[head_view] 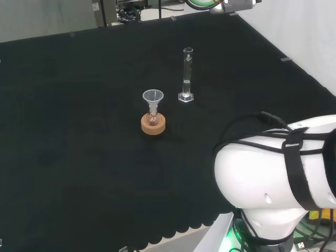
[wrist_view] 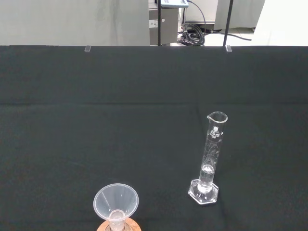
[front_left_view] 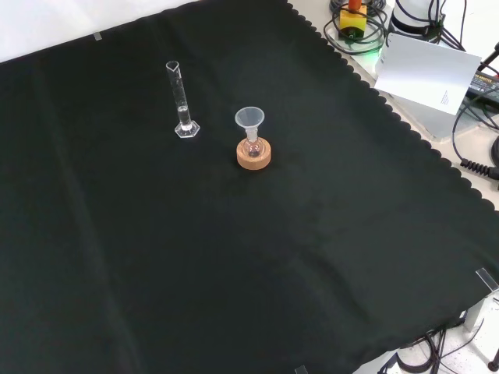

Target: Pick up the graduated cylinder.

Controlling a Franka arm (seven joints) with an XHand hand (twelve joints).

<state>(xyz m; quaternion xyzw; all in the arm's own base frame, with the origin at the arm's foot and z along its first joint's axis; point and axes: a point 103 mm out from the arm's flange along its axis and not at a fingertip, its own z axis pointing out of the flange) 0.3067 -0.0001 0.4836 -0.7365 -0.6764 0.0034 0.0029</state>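
Observation:
A clear graduated cylinder (head_view: 186, 75) stands upright on its hexagonal foot on the black cloth, right of and beyond the flask in the head view. In the front view the cylinder (front_left_view: 181, 101) is at the upper left. The wrist view shows the cylinder (wrist_view: 211, 159) close, with a little clear liquid at its bottom. A small flask with a clear funnel (head_view: 153, 98) in its neck sits on a cork ring (head_view: 153, 124); the same funnel (front_left_view: 249, 119) and cork ring (front_left_view: 254, 154) stand right of the cylinder in the front view, and the funnel (wrist_view: 116, 201) also appears in the wrist view.
The arm's white link (head_view: 278, 168) with black cables stands at the head view's lower right. Past the cloth's scalloped edge in the front view are a white sheet (front_left_view: 429, 74), cables and a yellow device (front_left_view: 352, 19). Cloth clips (wrist_view: 87, 48) mark the far edge.

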